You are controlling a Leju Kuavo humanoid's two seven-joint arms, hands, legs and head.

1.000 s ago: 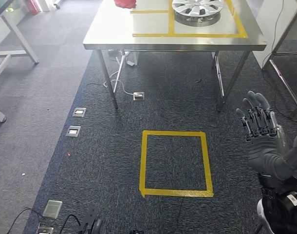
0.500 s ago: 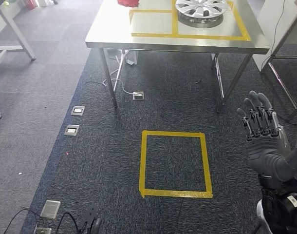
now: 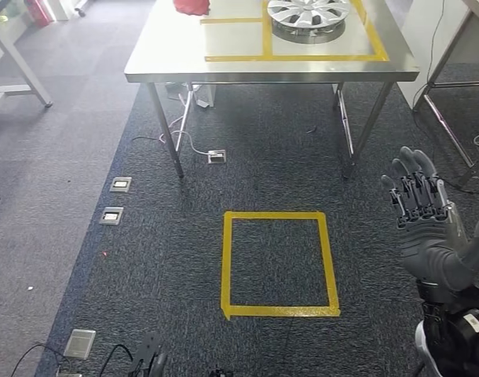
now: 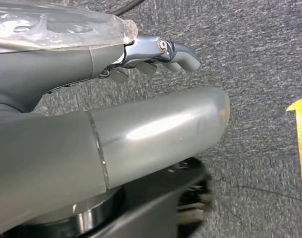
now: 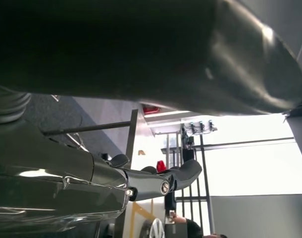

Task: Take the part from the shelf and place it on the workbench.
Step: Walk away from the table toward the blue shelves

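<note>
The part, a silver wheel cover (image 3: 308, 17), lies flat on the steel workbench (image 3: 166, 55), inside the right-hand box of a yellow tape frame (image 3: 265, 35) stuck to the tabletop. It sits well apart from the right hand (image 3: 424, 224), far ahead of it and off toward its inner side. That hand is raised with the palm side turned toward the head camera, dark fingers (image 3: 410, 184) extended and slightly spread, gripping nothing; it hovers over the dark carpet (image 3: 272, 173), touching no object. In the left wrist view the left hand (image 4: 104, 89) hangs over the same carpet, its thumb straight and its darker fingers (image 4: 172, 49) stretched out with nothing between them, so it too is released. A red object (image 3: 191, 6) rests on the workbench, further from the right hand than the wheel cover. On the floor, a yellow tape square (image 3: 279, 263) lies between the right hand and the left arm's side, nearer than the workbench. Floor sockets (image 3: 115, 200) dot the carpet edge far across from the right hand
</note>
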